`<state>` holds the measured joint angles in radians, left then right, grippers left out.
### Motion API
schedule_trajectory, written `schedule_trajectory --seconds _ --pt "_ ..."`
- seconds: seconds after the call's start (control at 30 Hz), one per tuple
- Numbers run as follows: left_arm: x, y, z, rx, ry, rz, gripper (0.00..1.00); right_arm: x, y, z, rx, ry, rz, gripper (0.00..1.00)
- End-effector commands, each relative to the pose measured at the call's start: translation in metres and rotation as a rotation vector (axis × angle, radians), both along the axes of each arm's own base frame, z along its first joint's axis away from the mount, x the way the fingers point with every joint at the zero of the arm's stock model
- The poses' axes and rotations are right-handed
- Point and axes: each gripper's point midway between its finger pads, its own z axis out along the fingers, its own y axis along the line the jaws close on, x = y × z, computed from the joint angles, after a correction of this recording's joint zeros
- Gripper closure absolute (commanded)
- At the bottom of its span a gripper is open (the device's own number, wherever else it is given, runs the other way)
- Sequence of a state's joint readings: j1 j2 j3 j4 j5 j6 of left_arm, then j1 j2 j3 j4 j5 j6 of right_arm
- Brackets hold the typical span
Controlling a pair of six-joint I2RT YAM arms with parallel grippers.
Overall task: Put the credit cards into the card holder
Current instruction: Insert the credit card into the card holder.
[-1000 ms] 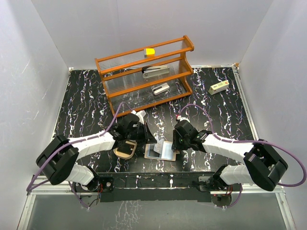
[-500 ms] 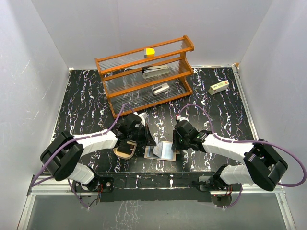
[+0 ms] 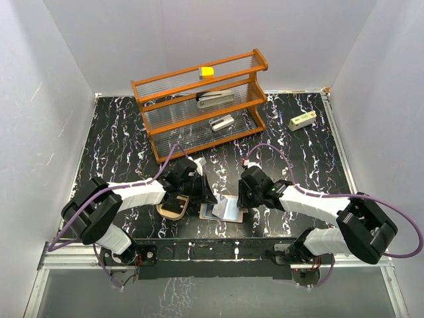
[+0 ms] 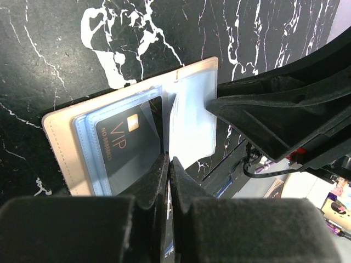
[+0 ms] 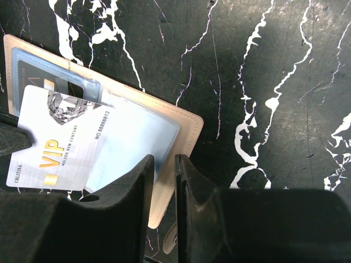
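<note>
The card holder point(image 4: 57, 142) point(image 5: 186, 131) point(image 3: 233, 213) is a tan stitched folder that lies open near the table's front edge, with clear sleeves inside. One dark VIP credit card point(image 4: 129, 142) point(image 5: 33, 76) sits in its left sleeve. My left gripper point(image 4: 168, 159) point(image 3: 203, 192) is shut on the end of a silver VIP credit card point(image 5: 60, 139) point(image 4: 175, 129), held low over the holder with its far end across the right sleeve. Whether that end is inside the sleeve I cannot tell. My right gripper point(image 5: 164, 159) point(image 3: 242, 199) has its tips down at the holder's right edge, jaws a narrow gap apart with nothing clamped.
A tan oval tray point(image 3: 173, 211) lies just left of the holder, under the left arm. At the back stands a wooden rack point(image 3: 165, 86) with grey staplers and a yellow block point(image 3: 207, 71). A small white box point(image 3: 301, 120) lies at the back right.
My left gripper has shifted a little down, toward the holder, with the silver card in it. The right arm has not moved.
</note>
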<state>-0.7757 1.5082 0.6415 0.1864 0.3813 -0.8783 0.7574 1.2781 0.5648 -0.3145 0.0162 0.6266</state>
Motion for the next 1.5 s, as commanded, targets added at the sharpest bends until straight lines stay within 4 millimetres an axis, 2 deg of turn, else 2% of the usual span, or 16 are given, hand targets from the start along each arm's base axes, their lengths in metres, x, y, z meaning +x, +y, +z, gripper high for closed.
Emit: schedule_trajectory --seconds 0.0,0.27,0.53,0.77,1.03,1.47 --pt "-0.002 -0.005 0.004 -0.028 -0.016 -0.028 1.0 0.006 -0.004 -0.008 -0.032 -0.029 -0.007 0.79" --pt "0.011 0.006 -0.007 0.055 -0.055 0.035 1.0 0.005 -0.002 -0.013 -0.023 -0.016 -0.006 0.8" --pt "0.013 0.011 -0.011 0.057 -0.046 0.096 1.0 0.004 -0.003 -0.014 -0.017 -0.02 -0.016 0.8" --pt "0.011 0.007 -0.017 0.039 -0.019 0.111 1.0 0.002 0.004 -0.013 0.042 -0.012 -0.037 0.8" --pt "0.009 0.007 -0.023 0.065 -0.018 0.144 1.0 0.001 0.003 -0.016 0.06 -0.006 -0.063 0.8" --pt "0.006 -0.005 -0.023 0.073 -0.026 0.134 1.0 0.003 0.005 -0.008 0.112 -0.031 -0.099 0.8"
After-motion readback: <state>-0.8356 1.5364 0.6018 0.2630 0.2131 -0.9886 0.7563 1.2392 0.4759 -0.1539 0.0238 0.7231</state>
